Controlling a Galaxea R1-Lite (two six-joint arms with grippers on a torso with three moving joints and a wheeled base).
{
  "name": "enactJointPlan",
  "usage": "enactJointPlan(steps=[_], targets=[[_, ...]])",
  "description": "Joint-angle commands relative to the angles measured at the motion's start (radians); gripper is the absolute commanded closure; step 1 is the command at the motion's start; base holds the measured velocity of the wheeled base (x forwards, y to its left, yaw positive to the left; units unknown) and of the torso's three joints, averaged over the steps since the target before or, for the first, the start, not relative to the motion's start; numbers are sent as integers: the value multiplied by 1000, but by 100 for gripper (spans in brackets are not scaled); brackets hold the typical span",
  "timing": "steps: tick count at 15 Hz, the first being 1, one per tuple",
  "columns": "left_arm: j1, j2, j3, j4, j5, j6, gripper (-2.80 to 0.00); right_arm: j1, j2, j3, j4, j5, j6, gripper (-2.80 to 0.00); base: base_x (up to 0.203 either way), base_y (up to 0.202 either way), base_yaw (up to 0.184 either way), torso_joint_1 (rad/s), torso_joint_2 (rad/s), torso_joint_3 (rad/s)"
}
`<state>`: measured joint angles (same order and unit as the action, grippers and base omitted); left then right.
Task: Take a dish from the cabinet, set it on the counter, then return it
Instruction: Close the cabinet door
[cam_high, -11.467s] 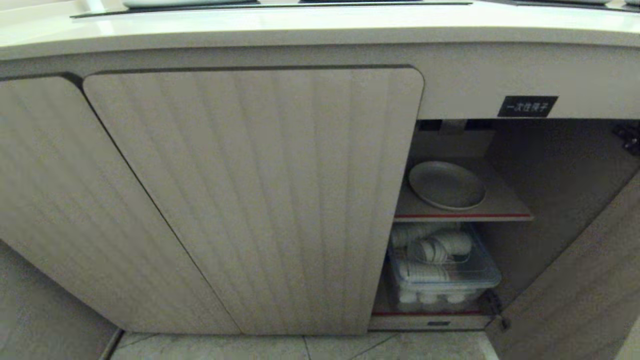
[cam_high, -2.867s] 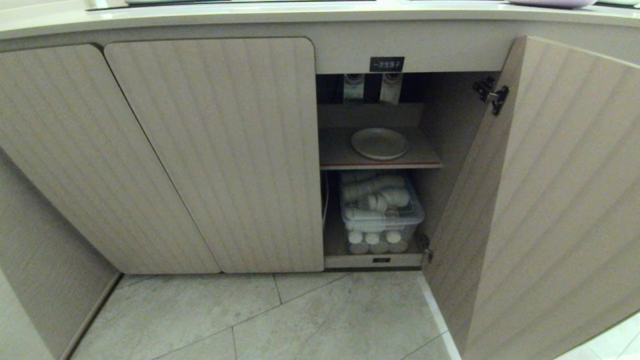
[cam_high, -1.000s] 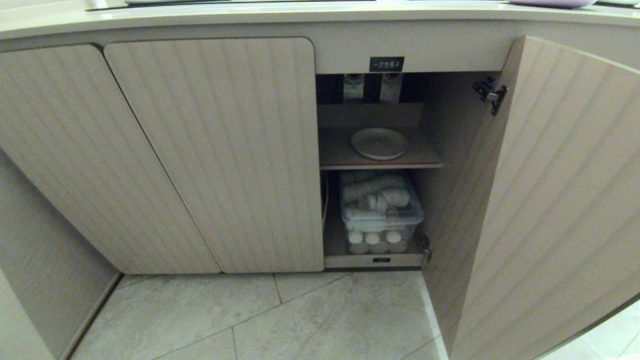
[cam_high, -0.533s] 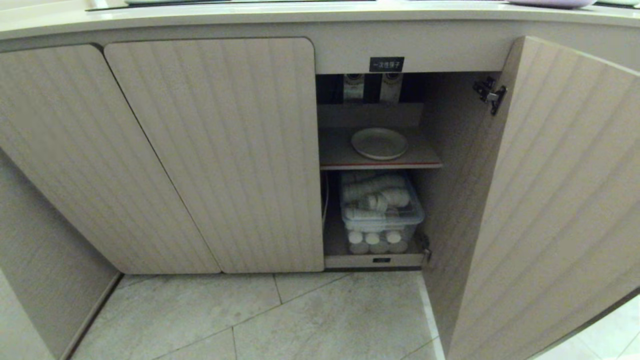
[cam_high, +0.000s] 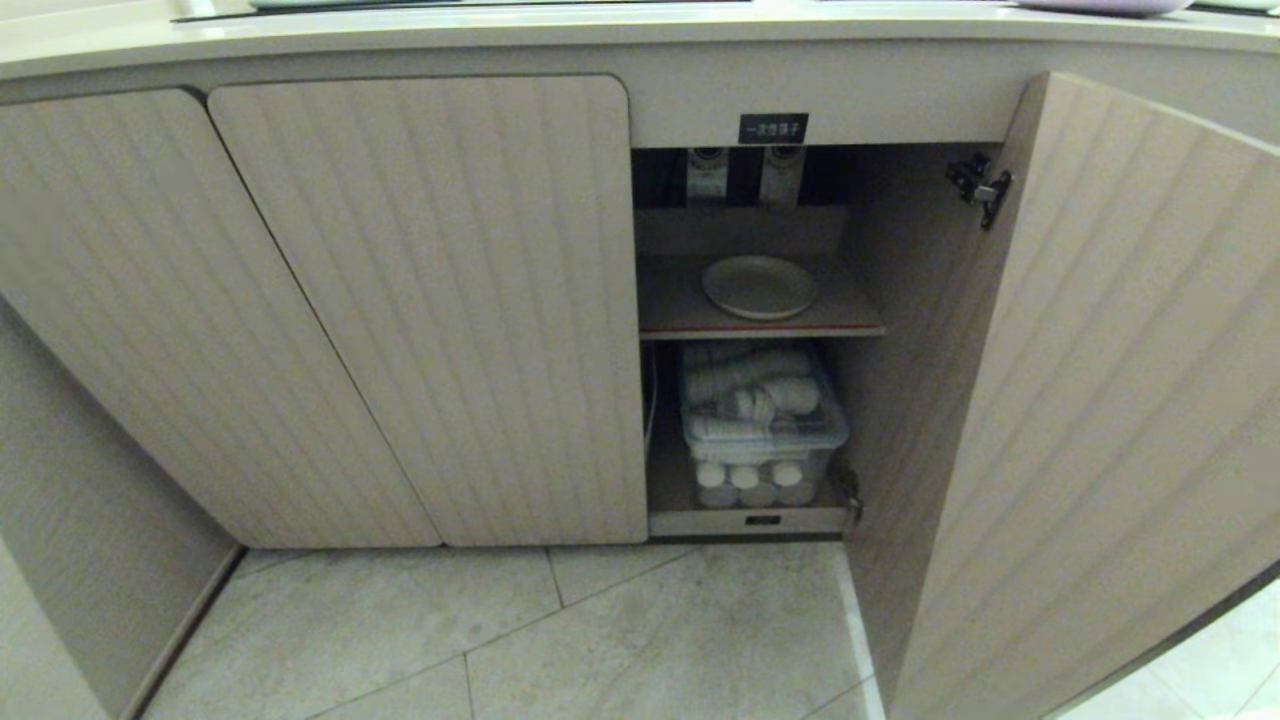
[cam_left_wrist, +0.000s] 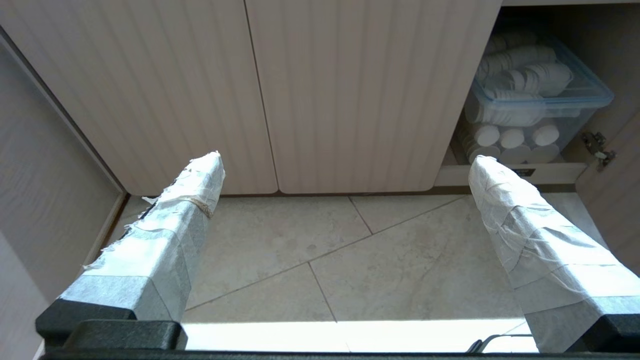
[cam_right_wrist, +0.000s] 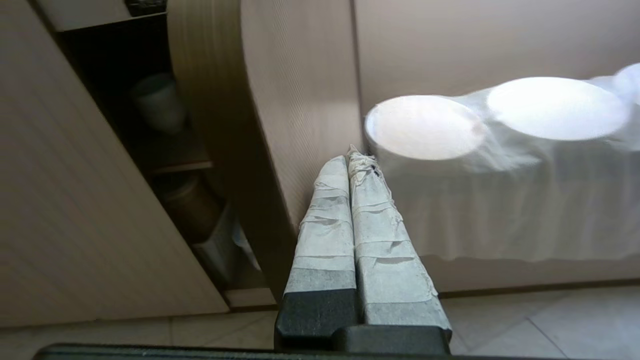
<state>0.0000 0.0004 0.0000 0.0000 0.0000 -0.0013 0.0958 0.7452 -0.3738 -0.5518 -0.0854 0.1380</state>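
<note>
The cream-white dish (cam_high: 759, 287) lies flat on the inner shelf of the cabinet (cam_high: 430, 300), whose right-hand door (cam_high: 1100, 400) stands open. The counter (cam_high: 500, 35) runs along the top. Neither gripper appears in the head view. My left gripper (cam_left_wrist: 347, 160) hangs open over the floor tiles in front of the shut doors, with nothing between its taped fingers. My right gripper (cam_right_wrist: 350, 157) is shut and empty, its tips close beside the ribbed outer face of the open door (cam_right_wrist: 290, 100); whether they touch it I cannot tell.
Under the shelf stands a clear plastic bin (cam_high: 765, 430) of white cups. A black label (cam_high: 773, 128) sits above the opening. White-draped items (cam_right_wrist: 500, 175) fill a niche past the open door. Grey floor tiles (cam_high: 600, 630) lie before the cabinet.
The open door's outer edge has shifted slightly left in the head view over the last second. The dish and the bin have not moved.
</note>
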Motion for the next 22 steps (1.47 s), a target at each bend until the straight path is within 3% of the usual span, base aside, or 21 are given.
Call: enactJointPlan(steps=[1,7,11,22], targets=[[0,0,0,0,0,0,-280,25,31,3,-12,-1,4,0,0,0,0,0,0,0],[0,0,0,0,0,0,-280,84,40,20,-40,1,70,0,0,0,0,0,0,0],[0,0,0,0,0,0,-280,125,63,22,-83,1,166,0,0,0,0,0,0,0],[0,0,0,0,0,0,-280,166,146,25,-177,3,248,0,0,0,0,0,0,0]])
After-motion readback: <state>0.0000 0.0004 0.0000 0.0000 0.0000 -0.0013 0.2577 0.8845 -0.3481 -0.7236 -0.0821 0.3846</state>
